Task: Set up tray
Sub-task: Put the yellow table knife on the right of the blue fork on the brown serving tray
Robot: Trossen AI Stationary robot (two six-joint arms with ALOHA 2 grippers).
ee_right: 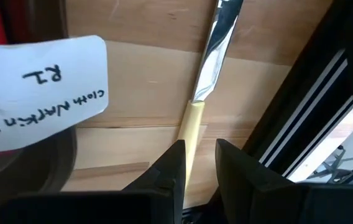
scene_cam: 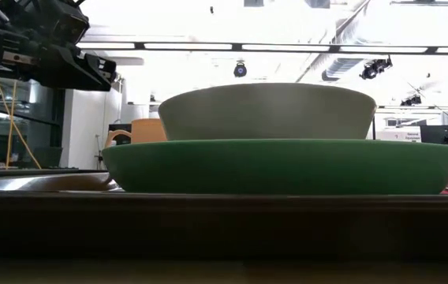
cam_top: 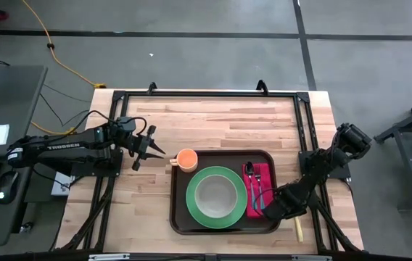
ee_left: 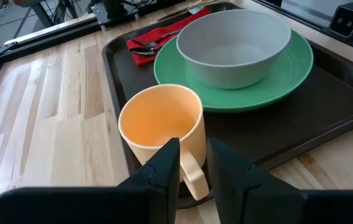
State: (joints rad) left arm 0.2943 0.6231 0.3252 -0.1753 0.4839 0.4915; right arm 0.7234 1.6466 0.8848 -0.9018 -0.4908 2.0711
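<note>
On the near half of the table the tray (cam_top: 180,221) already carries a green plate (cam_top: 199,206), bowl (cam_top: 216,195), orange cup (cam_top: 186,159) and red napkin (cam_top: 258,206). My right gripper (ee_right: 196,163) hangs slightly parted over the yellow-handled knife (ee_right: 196,118) beside the tray; I'd centre on that handle before closing. The left gripper (ee_left: 192,163) waits, narrowly parted, holding nothing. A tag (ee_right: 36,90) reads "Cloth Napkin", "R2"; the left arm says "TROSSEN".

Even overhead light fills the high view, with soft shadows on the counter (cam_top: 213,119). In the low view, ceiling strip lights (scene_cam: 232,46) at twelve o'clock blow out white, leaving the near tray (scene_cam: 224,225) rim dark and blurred. The knife (ee_right: 217,46) blade glints brightly.
</note>
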